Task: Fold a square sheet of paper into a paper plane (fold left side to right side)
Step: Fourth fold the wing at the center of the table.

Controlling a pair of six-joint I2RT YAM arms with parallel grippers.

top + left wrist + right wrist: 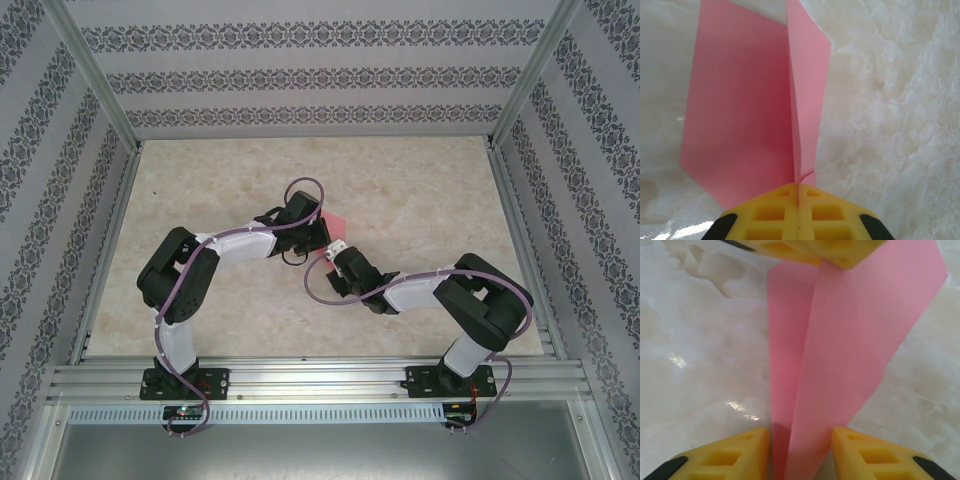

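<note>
right gripper (800, 442) — the nearer one, jaws apart, standing astride the narrow near end of the sheet of paper (855, 325) | sheet: creased, one flap raised, on the table (695, 340) between both grippers, long axis running straight away from the right gripper | left gripper (798, 192) — at the far end, closed on the raised fold

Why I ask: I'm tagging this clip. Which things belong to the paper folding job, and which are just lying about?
Job: folded pink paper sheet; left gripper, shut on its raised flap; right gripper, open, straddling its narrow end.
Just there: marble-look table; patterned walls.
</note>
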